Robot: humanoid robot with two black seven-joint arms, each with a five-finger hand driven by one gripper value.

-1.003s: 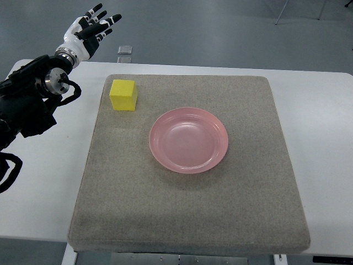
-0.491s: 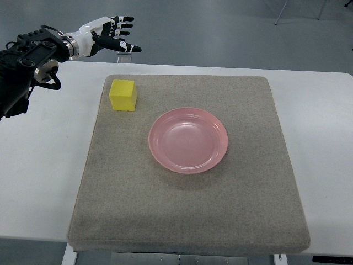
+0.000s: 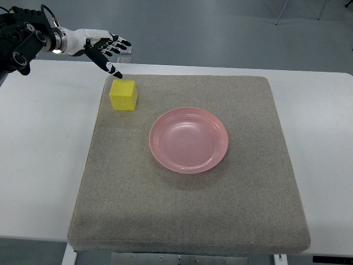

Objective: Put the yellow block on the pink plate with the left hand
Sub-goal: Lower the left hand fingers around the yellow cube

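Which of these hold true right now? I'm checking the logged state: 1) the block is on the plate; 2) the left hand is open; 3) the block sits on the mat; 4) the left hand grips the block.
1) False: the block sits on the mat, apart from the plate.
2) True: the left hand has spread fingers.
3) True.
4) False: the hand hovers just beyond the block, holding nothing.

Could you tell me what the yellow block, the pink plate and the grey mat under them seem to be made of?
Yellow block: probably foam or soft plastic, with matte faces and no glare.
Pink plate: likely plastic, smooth with a faint sheen across the bowl.
Grey mat: looks like felt or dense foam, speckled, matte and thick-edged.
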